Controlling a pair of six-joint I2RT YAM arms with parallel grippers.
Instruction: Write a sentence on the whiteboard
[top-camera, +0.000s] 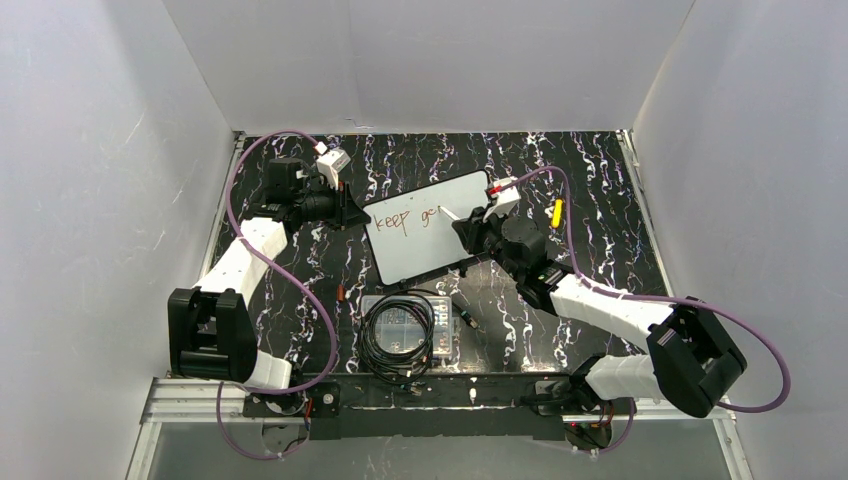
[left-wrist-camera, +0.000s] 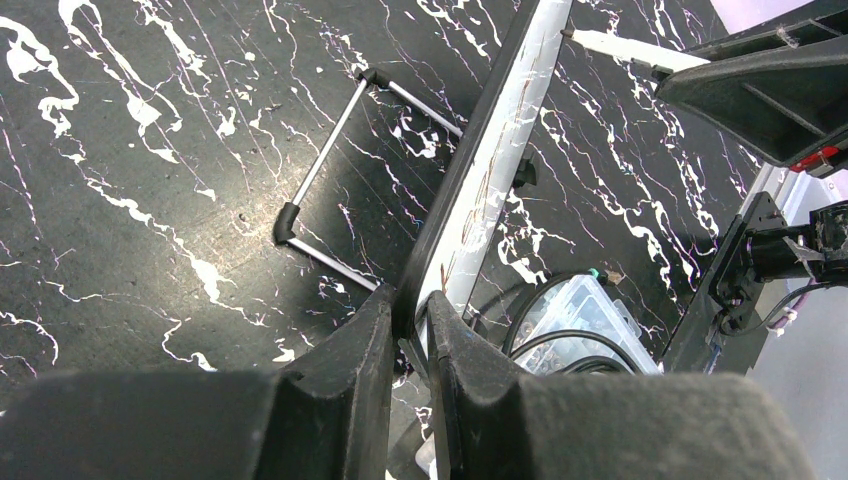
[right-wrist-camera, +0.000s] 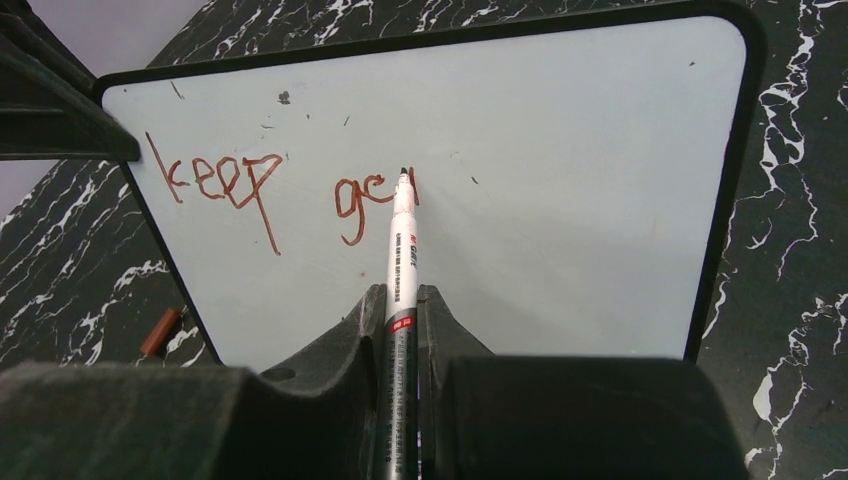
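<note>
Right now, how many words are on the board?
2. "keep" sits at the left of the board, finished. A second word, only begun, is beside it at the tip of the pen. The pen may cover a stroke.

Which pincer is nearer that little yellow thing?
Right. The right pincer, holding the marker, sits left of the yellow thing; the left pincer clamps the whiteboard's left edge.

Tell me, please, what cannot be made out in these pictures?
- Right wrist: the marker tip covers the stroke after "ge" in the sentence; that letter is unreadable.
- Left wrist: the whiteboard shows nearly edge-on, so its writing is unreadable.
- Top external: the yellow object is too small to identify; the cable hides the contents of the clear box.
</note>
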